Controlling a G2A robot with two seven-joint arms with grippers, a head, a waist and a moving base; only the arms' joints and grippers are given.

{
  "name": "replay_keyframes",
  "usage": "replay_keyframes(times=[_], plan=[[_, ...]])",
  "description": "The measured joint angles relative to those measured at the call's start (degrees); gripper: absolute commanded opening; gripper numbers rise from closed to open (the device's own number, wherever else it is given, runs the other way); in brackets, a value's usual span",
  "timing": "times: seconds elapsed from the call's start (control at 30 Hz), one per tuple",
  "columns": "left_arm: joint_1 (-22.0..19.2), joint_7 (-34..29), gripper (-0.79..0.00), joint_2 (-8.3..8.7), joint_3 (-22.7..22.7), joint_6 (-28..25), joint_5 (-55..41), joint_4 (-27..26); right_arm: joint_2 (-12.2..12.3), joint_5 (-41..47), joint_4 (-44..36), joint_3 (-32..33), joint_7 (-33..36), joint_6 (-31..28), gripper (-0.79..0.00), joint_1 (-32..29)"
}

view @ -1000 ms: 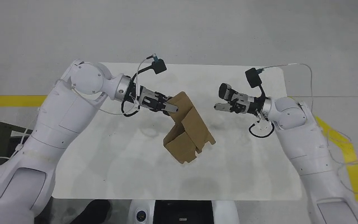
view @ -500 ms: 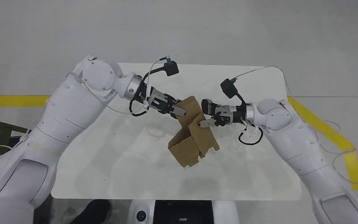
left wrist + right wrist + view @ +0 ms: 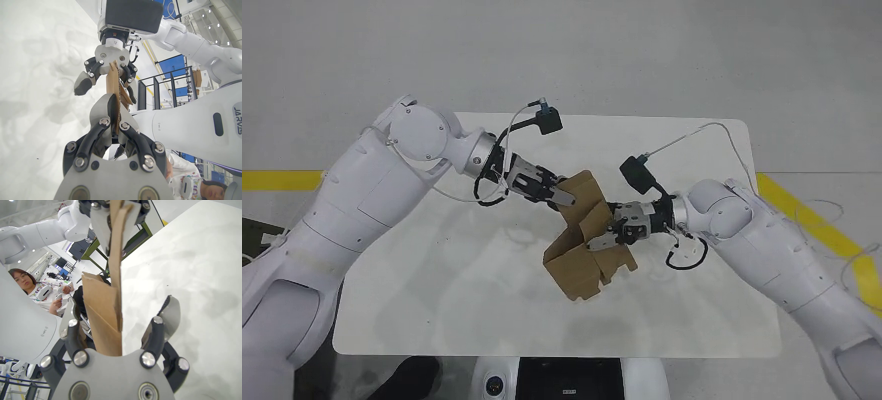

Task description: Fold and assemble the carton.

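While the brown carton (image 3: 580,245) is sitting half-opened over the middle of the white worktop (image 3: 422,300), the two arms are closing it in from opposite sides. The left gripper (image 3: 560,196) is pinching the edge of the carton's upper flap, with its jaws pressed flat against the corrugated board. The flap is sticking straight out from between them. Facing it, the right gripper (image 3: 608,231) is straddling the same upper part of the carton from the other side. Its jaws are spread wide, one lying close beside the cardboard and the other standing well apart from it over the bare worktop, so this gripper is clamping nothing. The board is running edge-on between the two grippers, and they are pointing almost nose to nose along it. Below them the rest of the carton is hanging open as a tilted sleeve, with its loose flaps splaying towards the robot's side of the worktop. From where I am standing I cannot tell whether its lowest corner is touching the surface or hanging just above it.
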Motion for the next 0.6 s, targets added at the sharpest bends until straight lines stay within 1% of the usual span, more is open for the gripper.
replay_keyframes(times=[0.13, 0.2, 0.27, 0.43, 0.47, 0.5, 0.53, 0.6], plan=[[-0.3, 0.7, -0.785, 0.47, 1.1, -0.7, -0.2, -0.2, 1.2, 1.4, 0.1, -4.5, -1.1, -1.1, -0.52, 3.0], [-0.5, 0.9, -0.785, 0.71, 1.6, -0.9, -0.5, -0.3, 1.7, 2.8, 0.0, -6.6, -1.1, -1.1, -0.526, 4.4], [-0.7, 1.2, -0.785, 0.95, 2.2, -1.2, -0.9, -0.5, 2.1, 4.2, -0.3, -8.2, -1.0, -1.0, -0.557, 5.5], [-1.3, 2.0, -0.785, 1.56, 3.3, -2.0, -1.5, -1.0, 2.8, 6.9, -0.8, -11.1, -1.0, -1.0, -0.65, 7.4], [-1.4, 2.4, -0.785, 1.73, 3.6, -2.4, -1.4, -1.2, 3.0, 7.3, -0.9, -11.6, -1.0, -1.0, -0.683, 7.8], [-1.5, 2.6, -0.736, 1.87, 3.8, -2.6, -1.4, -1.3, 3.1, 7.7, -0.9, -12.0, -1.0, -1.0, -0.717, 8.0], [-1.7, 2.9, -0.711, 2.01, 4.1, -2.9, -1.3, -1.5, 3.2, 8.0, -1.0, -12.3, -1.0, -1.0, -0.748, 8.2], [-2.0, 3.4, -0.72, 2.31, 4.7, -3.4, -0.9, -1.7, 3.3, 8.6, -1.0, -13.0, -1.0, -1.0, -0.785, 8.7]])
